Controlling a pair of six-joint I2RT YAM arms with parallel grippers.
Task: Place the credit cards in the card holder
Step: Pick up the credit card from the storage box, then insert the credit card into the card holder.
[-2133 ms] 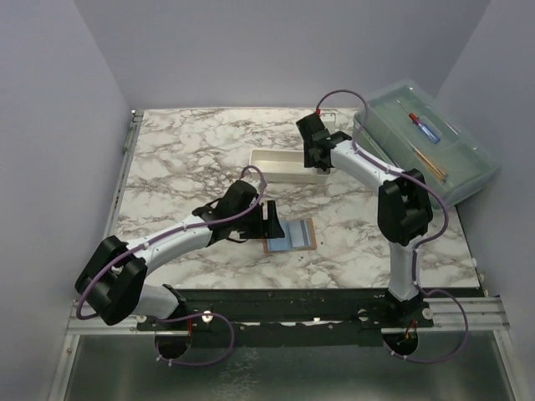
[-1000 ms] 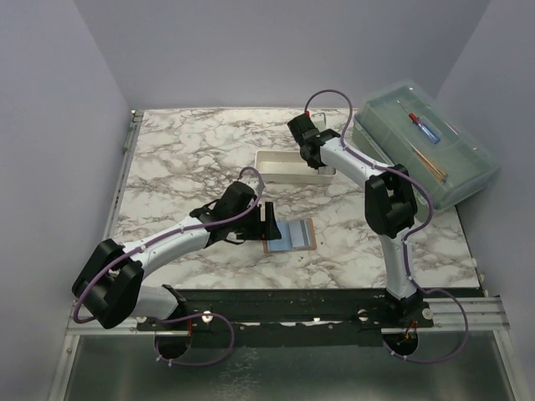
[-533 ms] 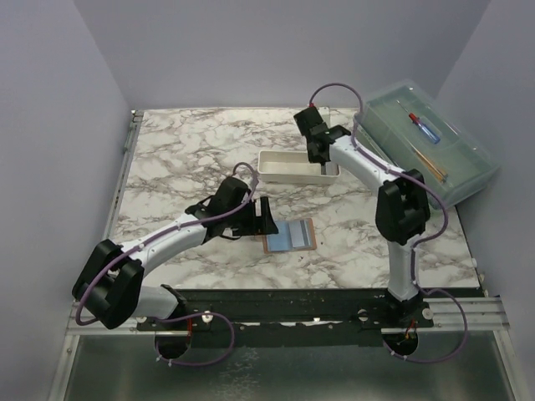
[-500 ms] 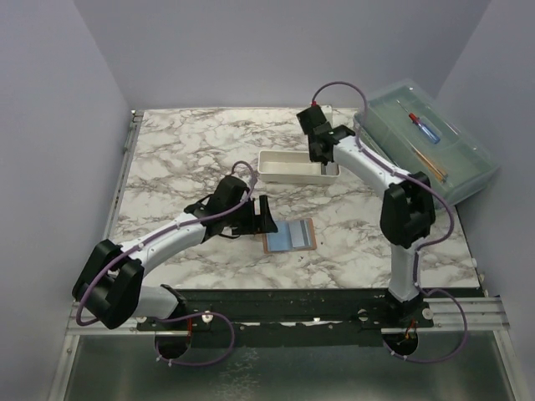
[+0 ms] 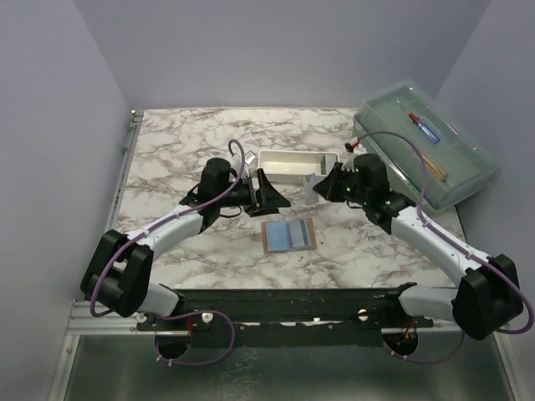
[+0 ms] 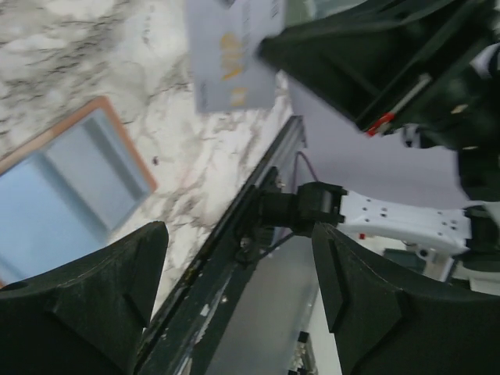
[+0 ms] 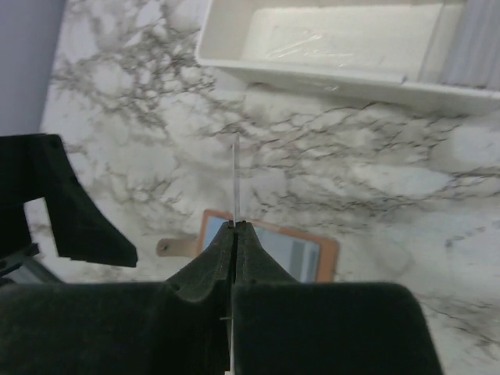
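Right arm swung away from the white tray [image 5: 292, 154], and the right tool [image 7: 235, 230] is now clenched on a credit card [image 6: 234, 58], edge-on above the worktop [image 5: 184, 142] behind the open card holder [image 5: 288, 236]. Meanwhile the left tool [image 5: 274, 190] gapes facing it, handoff probably.

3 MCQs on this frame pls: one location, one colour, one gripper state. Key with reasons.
1. Where on the table is the card holder? A) far left corner B) right edge C) mid-table, just on the near side of the white tray
2. Its open inside is: A) blue-grey B) red C) green
3. The right gripper is: A) open, empty B) shut on a credit card C) shut on the tray's rim
Key: 1 C, top view shows it just arms-side of the tray; 2 A, blue-grey panels, tan border; 3 B, card pinched edge-on in the wrist view.
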